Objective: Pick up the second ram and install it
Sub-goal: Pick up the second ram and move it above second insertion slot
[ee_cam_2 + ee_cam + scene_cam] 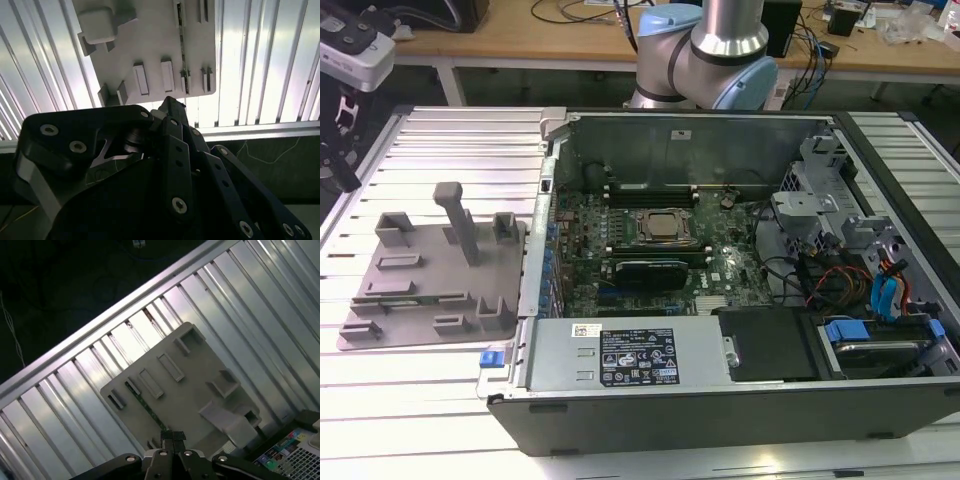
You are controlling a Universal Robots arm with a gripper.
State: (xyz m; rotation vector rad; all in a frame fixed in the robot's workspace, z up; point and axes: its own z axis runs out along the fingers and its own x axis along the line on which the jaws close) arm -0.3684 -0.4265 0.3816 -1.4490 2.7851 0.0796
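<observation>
In the exterior view, an open black desktop computer case (720,400) is seen lying on a ribbed aluminium table (450,140), its green motherboard (650,270) exposed. A flat grey plastic fixture tray with raised slots and a post (430,270) is set just beside the case, towards the exterior view's left.

In the second wrist view, the black linkage gripper (170,107) is seen from behind, poised above the near edge of the tray (150,40). The second ram, a long thin green circuit-board stick (182,55), is seen standing on edge in a narrow slot of the tray, apart from the gripper.

In the first wrist view, the fingertips (164,436) are shown drawn together with nothing between them, so the claw is judged to be clenched and empty. The stick (146,407) is seen lying in its slot on the tray (195,390), a short way beyond the fingertips and not touched by them.

The step in hand is judged to be the approach for the pick: the stick has not yet been lifted, and nothing of the installation has been begun. For a grasp, the jaws would have to be parted, squared across the stick's thin faces and brought down over its middle, so that it can be drawn straight out of the slot without being tilted or jammed.
</observation>
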